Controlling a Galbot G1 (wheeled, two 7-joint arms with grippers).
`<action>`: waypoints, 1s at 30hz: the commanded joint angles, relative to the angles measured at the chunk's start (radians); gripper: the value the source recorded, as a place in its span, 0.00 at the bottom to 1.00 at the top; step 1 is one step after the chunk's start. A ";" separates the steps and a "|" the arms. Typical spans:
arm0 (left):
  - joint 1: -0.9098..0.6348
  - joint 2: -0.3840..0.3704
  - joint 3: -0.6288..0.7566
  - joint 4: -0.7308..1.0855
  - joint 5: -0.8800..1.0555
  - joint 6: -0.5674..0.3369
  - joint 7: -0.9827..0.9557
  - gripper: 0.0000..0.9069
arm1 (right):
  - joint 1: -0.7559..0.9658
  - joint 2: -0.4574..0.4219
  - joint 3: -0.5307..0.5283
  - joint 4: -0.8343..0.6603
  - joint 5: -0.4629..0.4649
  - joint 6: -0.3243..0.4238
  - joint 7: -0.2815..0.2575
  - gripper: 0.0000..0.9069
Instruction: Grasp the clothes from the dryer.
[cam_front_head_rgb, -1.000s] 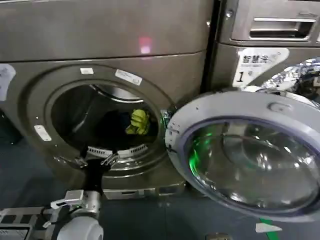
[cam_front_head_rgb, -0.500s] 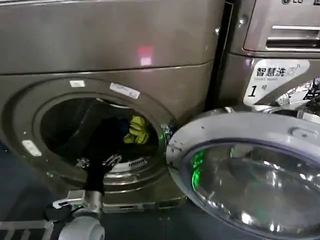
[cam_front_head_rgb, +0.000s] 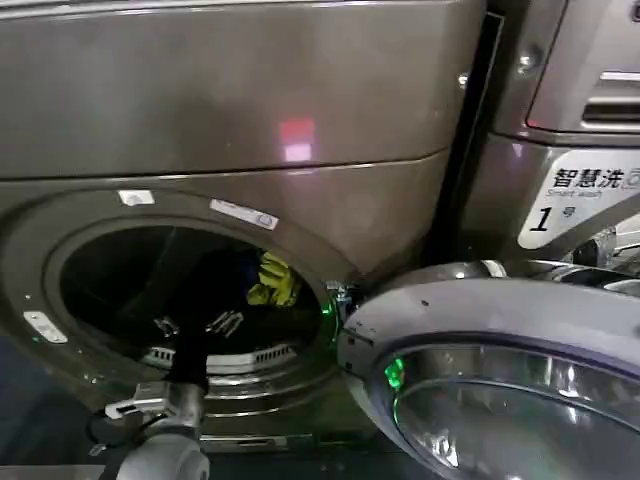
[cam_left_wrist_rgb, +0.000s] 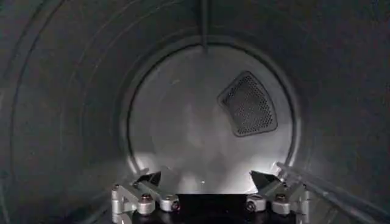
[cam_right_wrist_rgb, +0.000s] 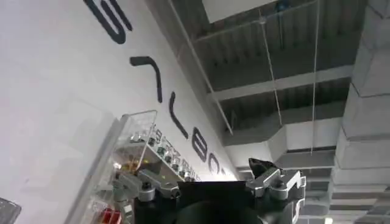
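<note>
A: Dryer (cam_front_head_rgb: 250, 90), bronze-grey, is seen in the head view with its round porthole uncovered and its grey-rimmed glass door (cam_front_head_rgb: 500, 380) swung out to the right.

B: And the clothes?

A: A small yellow-green fabric piece (cam_front_head_rgb: 272, 280) is seen bunched inside the drum, toward the right side of the opening. A dark blue piece (cam_front_head_rgb: 240, 268) is made out just beside it, to its left, though its outline is lost in the shadow.

B: Where is the left hand (cam_front_head_rgb: 197, 326) placed?

A: It is reached through the porthole, low in the drum, left of and below the yellow-green piece. Its fingers (cam_left_wrist_rgb: 146, 182) are spread apart and nothing is held between them; in the left wrist view the bare back wall of the drum (cam_left_wrist_rgb: 207, 122) and a perforated vent (cam_left_wrist_rgb: 247, 105) are faced.

B: The right hand (cam_right_wrist_rgb: 210, 182)?

A: It is raised toward a ceiling and a lettered wall, fingers apart, nothing held.
</note>
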 joint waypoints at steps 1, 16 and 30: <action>-0.323 0.035 0.001 0.333 -0.084 -0.019 0.018 1.00 | -0.025 0.003 0.039 -0.009 -0.041 -0.007 -0.013 1.00; -0.892 0.079 0.109 1.091 -0.055 -0.092 0.220 1.00 | -0.018 0.004 0.052 -0.028 -0.035 0.015 -0.022 1.00; -1.379 0.209 0.440 1.812 0.475 -0.374 1.069 1.00 | -0.007 0.006 0.047 -0.030 -0.015 0.022 -0.025 1.00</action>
